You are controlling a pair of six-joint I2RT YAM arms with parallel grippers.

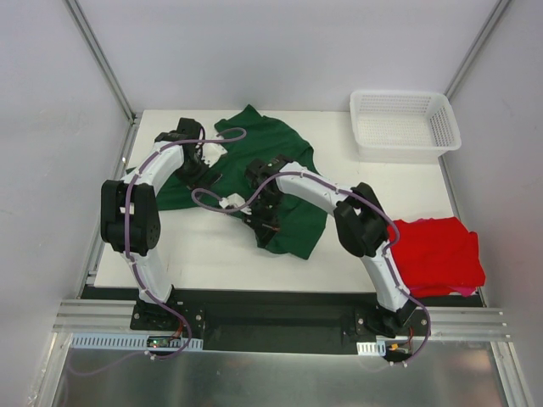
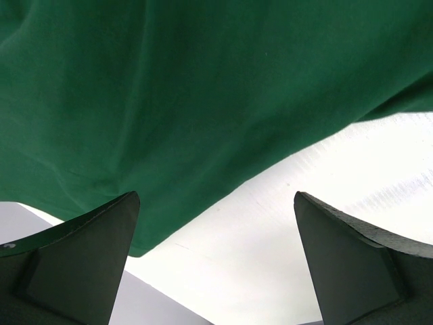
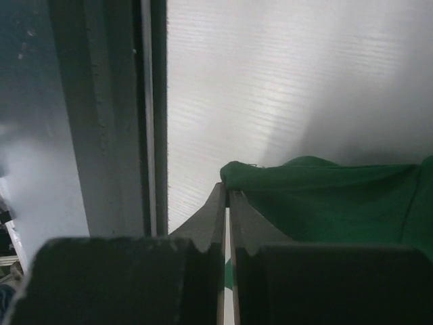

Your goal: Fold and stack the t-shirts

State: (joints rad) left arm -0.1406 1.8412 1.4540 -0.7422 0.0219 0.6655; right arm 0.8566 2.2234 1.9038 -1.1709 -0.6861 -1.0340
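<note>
I'm working in a robot lab cell, sitting bolted to a metal rail (image 1: pixel 271 326) at the near edge, white panel walls (image 1: pixel 51 127) and aluminium posts (image 1: pixel 100 55) enclosing the white table (image 1: pixel 212 254).

Unseen middle of green shirt (image 1: pixel 267 140) (under arms (image 1: pixel 314 188))

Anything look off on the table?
The green t-shirt lies rumpled and unfolded mid-table, an edge pinched in the shut right hand. The red t-shirt, folded, seems to overhang the table at its right edge.
</note>
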